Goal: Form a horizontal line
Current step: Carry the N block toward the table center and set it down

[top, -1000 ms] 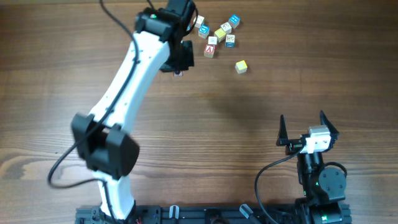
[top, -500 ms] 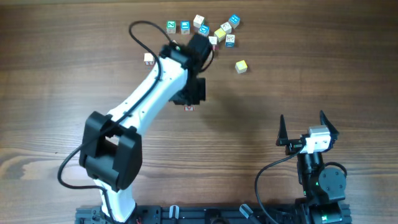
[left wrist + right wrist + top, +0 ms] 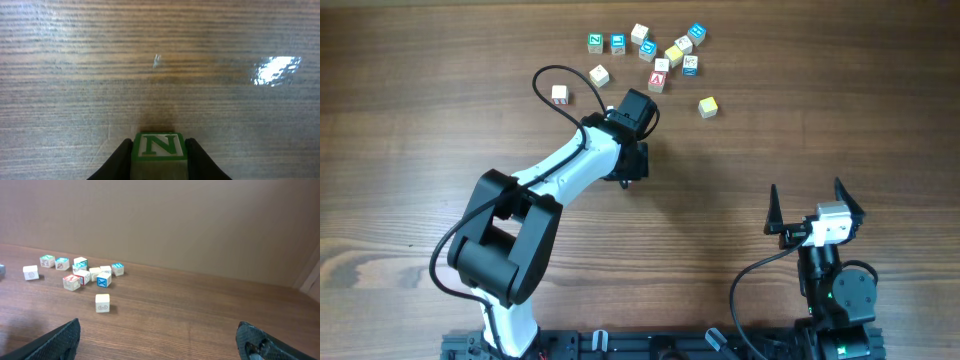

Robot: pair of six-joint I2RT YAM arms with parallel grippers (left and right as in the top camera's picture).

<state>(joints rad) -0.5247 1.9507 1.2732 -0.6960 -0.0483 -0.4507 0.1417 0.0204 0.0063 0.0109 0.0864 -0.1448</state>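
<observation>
No straight row shows; the small wooden cubes lie scattered at the table's far side. A red "A" cube (image 3: 657,82) sits in a loose cluster, a yellow cube (image 3: 708,106) lies apart to the right, and two cream cubes (image 3: 560,94) (image 3: 599,74) lie to the left. My left gripper (image 3: 632,168) is below the cluster, shut on a green "N" cube (image 3: 160,146) close above bare wood. My right gripper (image 3: 815,208) is open and empty at the near right. In the right wrist view it (image 3: 160,340) faces the "A" cube (image 3: 71,281) and the lone cube (image 3: 102,302).
Blue-faced cubes (image 3: 606,42) (image 3: 696,33) lie at the back of the cluster. The left arm (image 3: 560,175) stretches diagonally across the table's left middle, with a black cable looping beside it. A wall stands behind the table in the right wrist view.
My left arm has pulled back from the cube cluster toward the table's middle, carrying the held cube. The two cream cubes at the left are now uncovered. The right arm has not moved.
</observation>
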